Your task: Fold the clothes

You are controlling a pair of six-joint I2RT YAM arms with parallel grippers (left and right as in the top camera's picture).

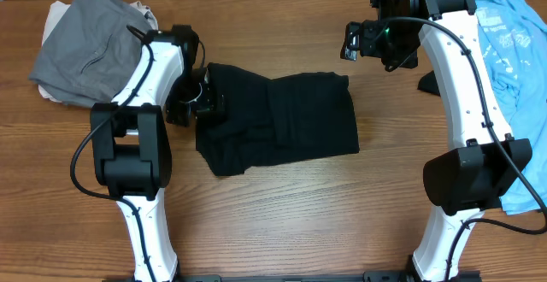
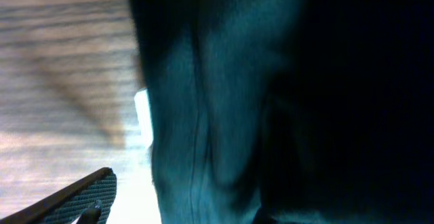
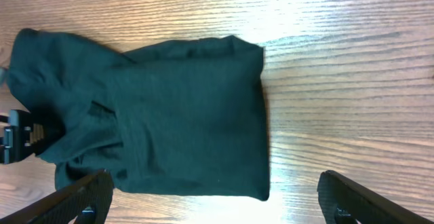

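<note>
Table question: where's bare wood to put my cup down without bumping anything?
The widest bare wood of the table lies at the front, below the black garment, between the left arm and right arm. A smaller patch separates that garment from the right arm. Crowded: the grey garment by the left arm, the light blue shirt behind the right.

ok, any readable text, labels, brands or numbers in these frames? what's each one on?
No text can be read in any view.
Blue shirt: it carries a white print, too blurred to read.
Black garment: no print or label showing.
Grey garment: no print or label showing.
</note>
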